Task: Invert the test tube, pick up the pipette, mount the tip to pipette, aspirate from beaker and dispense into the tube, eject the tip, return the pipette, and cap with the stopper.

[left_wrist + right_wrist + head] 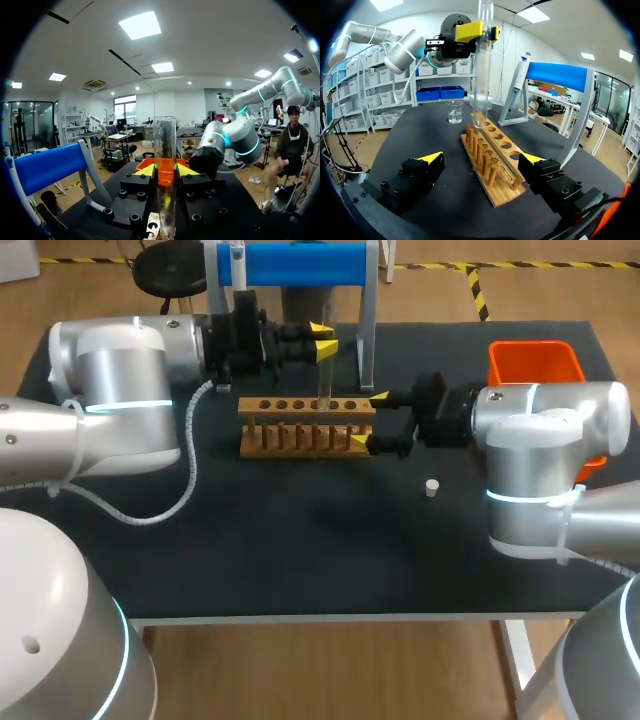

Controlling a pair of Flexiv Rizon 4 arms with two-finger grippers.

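Clear glass test tube point(324, 380) held upright over the wooden rack point(300, 430).
The left gripper point(322, 340) has its yellow tips closed on the smooth, round tube, whose lower end is right at a hole in the rack. The right gripper point(369, 420) is spread wide and empty, straddling the end of the pegged rack. A small pale stopper point(432, 487) lies on the black table point(300, 540) near the right arm. A glass beaker point(454, 111) stands beyond the rack, and the pipette point(517, 80) hangs on the blue stand point(300, 265).
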